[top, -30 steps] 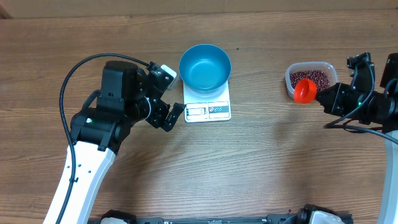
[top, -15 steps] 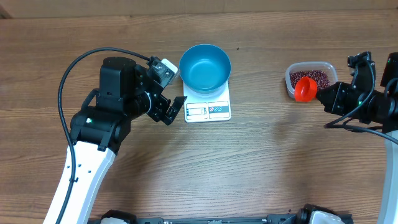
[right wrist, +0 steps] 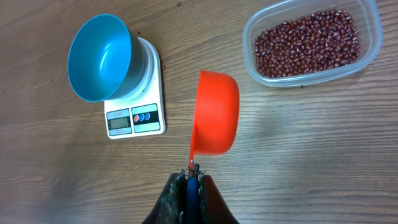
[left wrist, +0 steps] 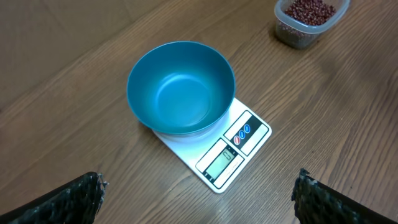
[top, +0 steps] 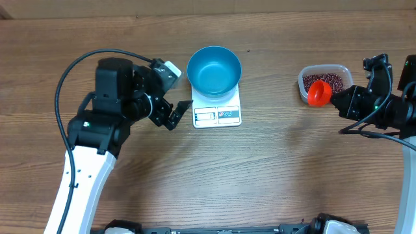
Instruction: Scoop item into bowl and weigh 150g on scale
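While one bowl tops scale, beans uncountable

No text can be read in any view. Scale: the display window, on the edge away from the bowl, shows faint marks too small to read. Beside the window are one red and two blue buttons, symbols illegible.

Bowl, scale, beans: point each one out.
bowl (left wrist: pixel 180 93), left wrist view, bare inner floor.
scale (left wrist: pixel 225 163), left wrist view, display window.
beans (right wrist: pixel 308 40), right wrist view, middle of the heap.
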You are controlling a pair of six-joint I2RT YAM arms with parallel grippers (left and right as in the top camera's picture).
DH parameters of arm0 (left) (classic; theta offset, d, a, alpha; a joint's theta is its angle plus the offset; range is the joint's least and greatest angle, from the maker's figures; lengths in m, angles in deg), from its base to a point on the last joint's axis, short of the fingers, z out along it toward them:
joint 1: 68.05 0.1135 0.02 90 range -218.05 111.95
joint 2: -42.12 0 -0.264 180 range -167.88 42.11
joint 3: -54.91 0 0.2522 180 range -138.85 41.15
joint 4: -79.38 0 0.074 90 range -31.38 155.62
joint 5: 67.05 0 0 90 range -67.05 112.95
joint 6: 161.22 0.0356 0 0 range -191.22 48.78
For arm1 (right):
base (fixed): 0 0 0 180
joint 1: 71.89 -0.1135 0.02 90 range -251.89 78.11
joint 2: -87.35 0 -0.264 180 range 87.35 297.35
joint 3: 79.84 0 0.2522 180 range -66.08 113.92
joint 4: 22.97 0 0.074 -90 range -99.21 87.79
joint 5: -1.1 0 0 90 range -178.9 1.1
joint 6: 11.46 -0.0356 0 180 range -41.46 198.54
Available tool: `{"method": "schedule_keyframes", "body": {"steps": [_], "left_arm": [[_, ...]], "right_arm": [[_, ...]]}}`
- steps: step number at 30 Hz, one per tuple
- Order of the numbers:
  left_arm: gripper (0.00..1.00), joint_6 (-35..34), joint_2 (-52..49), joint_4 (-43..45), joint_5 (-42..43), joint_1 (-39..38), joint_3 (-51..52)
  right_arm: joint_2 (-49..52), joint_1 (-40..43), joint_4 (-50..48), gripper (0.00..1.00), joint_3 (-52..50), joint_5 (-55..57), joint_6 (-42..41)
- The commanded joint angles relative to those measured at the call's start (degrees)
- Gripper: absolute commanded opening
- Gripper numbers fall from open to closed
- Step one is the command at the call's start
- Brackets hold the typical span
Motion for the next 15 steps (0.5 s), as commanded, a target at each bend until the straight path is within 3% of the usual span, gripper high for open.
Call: {"method": "schedule_keyframes", "body": {"steps": [1,15], "left_arm": [[0.99,1.7,-1.7,0.0,3.2,1.4,-1.0],[1.00,2.4,-7.2,-0.8,3.1,1.3,-1.0]], "right_arm": [[-0.3,0.2,-0.3,0.04,0.9,-0.3,0.1],[-0.3,0.2,-0.2,0.04,0.9,-0.3,0.1]]}}
